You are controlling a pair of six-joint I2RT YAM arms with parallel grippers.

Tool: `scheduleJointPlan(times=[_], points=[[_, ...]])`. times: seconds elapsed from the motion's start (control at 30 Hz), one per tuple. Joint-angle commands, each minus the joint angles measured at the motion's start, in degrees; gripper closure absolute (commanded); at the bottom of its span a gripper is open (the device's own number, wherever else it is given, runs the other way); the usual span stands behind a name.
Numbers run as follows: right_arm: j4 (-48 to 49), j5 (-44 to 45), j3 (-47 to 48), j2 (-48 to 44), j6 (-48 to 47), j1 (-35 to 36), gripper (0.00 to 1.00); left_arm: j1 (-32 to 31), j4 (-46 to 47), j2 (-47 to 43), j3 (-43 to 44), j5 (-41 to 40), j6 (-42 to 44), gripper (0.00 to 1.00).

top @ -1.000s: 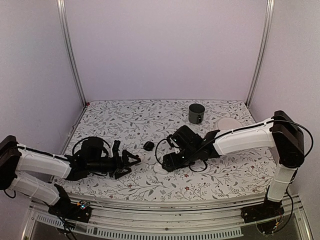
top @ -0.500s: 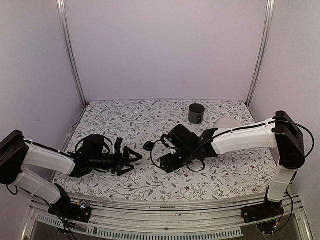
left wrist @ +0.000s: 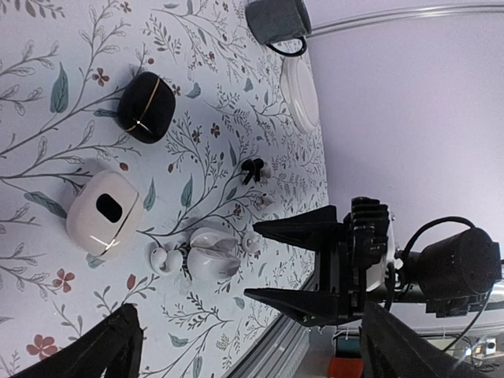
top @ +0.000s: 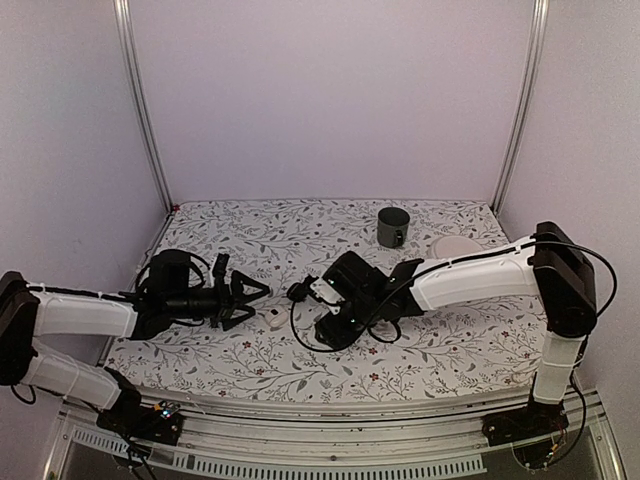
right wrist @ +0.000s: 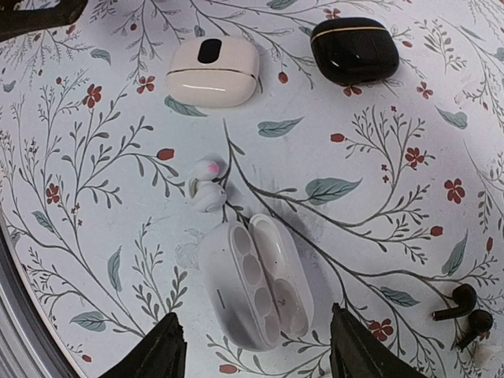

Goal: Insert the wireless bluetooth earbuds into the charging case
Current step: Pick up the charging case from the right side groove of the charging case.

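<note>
Shows right pincer (right wrist: 253, 315), jaws apart, poised over open charging case (right wrist: 256, 287), its long axis crossing the closing line, white earbuds (right wrist: 206, 185) just beyond; left pincer (top: 255, 303), wide apart, farther off.

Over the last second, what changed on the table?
The left gripper swung away from the near edge, towards the back, uncovering the closed white case. The right gripper slid left, towards the black case. Neither took hold of or let go of anything. The black case, the grey cup and the left jaws, wide open, stayed as they were.
</note>
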Motion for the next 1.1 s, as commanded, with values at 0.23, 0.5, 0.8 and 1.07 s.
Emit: scheduleJointPlan(times=[0.23, 0.5, 0.8, 1.07], points=[[-1.80, 0.46, 2.50, 4.00, -3.77, 1.73, 0.45, 2.89, -1.81, -2.49, 0.32, 1.79, 1.68, 0.04], [-2.97, 1.42, 3.51, 6.10, -3.25, 2.72, 0.55, 3.72, -0.82, -2.92, -0.21, 2.60, 1.61, 0.04], [-3.02, 3.58, 3.52, 6.68, -2.72, 2.97, 0.67, 4.09, 0.14, -2.56, -0.24, 3.64, 1.37, 0.04], [-0.84, 5.71, 2.05, 2.91, -1.88, 2.97, 0.80, 4.11, 1.22, -1.31, 0.41, 6.35, 1.67, 0.05]])
